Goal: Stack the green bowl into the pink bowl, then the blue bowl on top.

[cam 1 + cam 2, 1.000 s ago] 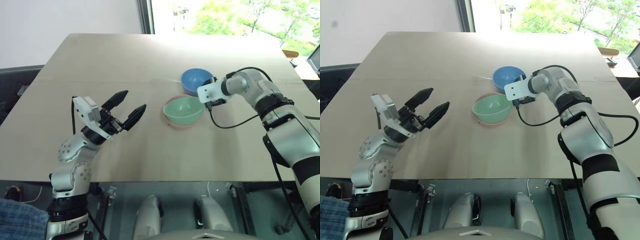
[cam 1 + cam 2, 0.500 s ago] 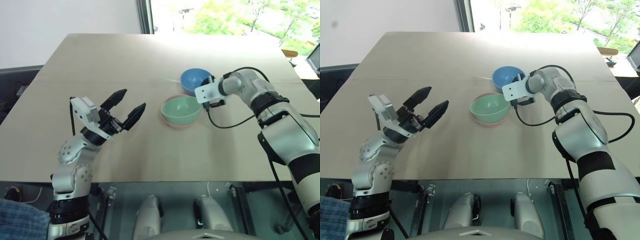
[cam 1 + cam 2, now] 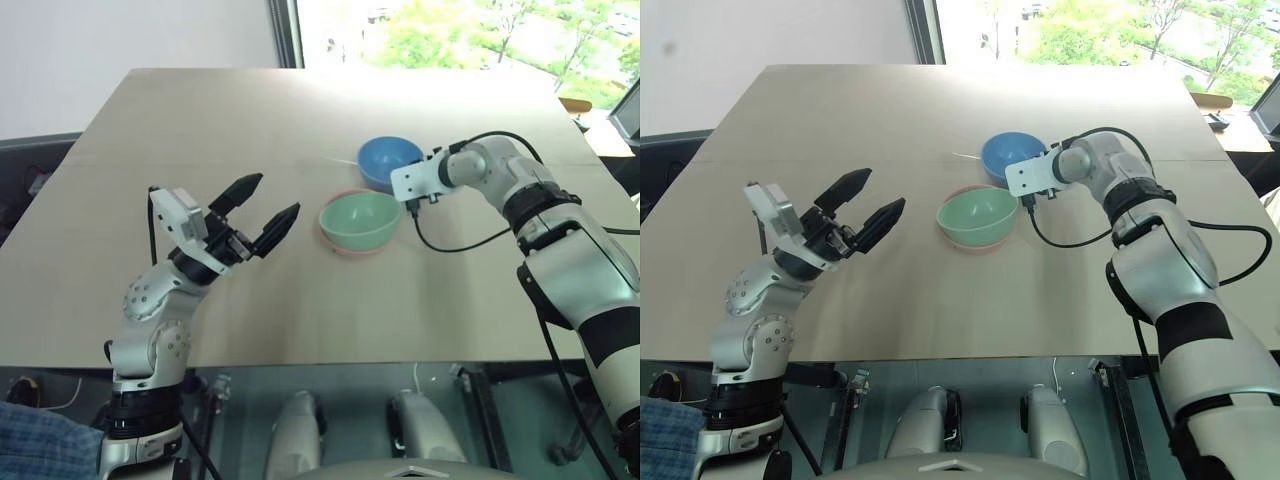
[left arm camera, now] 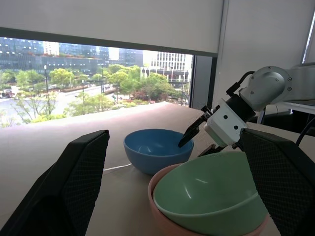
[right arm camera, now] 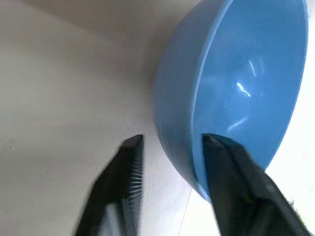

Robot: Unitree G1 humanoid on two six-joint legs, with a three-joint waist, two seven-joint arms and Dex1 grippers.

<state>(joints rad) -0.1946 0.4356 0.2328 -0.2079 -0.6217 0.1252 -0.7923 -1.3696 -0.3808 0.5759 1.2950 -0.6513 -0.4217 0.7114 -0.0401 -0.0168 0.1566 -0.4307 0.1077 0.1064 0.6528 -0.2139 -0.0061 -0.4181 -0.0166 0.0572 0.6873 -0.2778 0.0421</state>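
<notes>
Left gripper (image 3: 262,207) raised over near-left of tan table (image 3: 200,120), fingers spread wide, empty, pointing right toward bowls. Green bowl (image 3: 360,220) nested upright in pink bowl (image 3: 345,247), mid-table. Right gripper (image 5: 170,150) angled down, fingers straddling blue bowl (image 3: 390,160) rim, just beyond. Window, trees far.

A broad, pale beige counter (image 3: 250,130) with a smooth matte top is seen, crossed by a faint seam. Behind it a large window (image 3: 450,30) is set, through which sunlit green trees are shown. A plain white wall (image 3: 130,35) is seen beside the window, divided from it by a dark frame (image 3: 282,32).
</notes>
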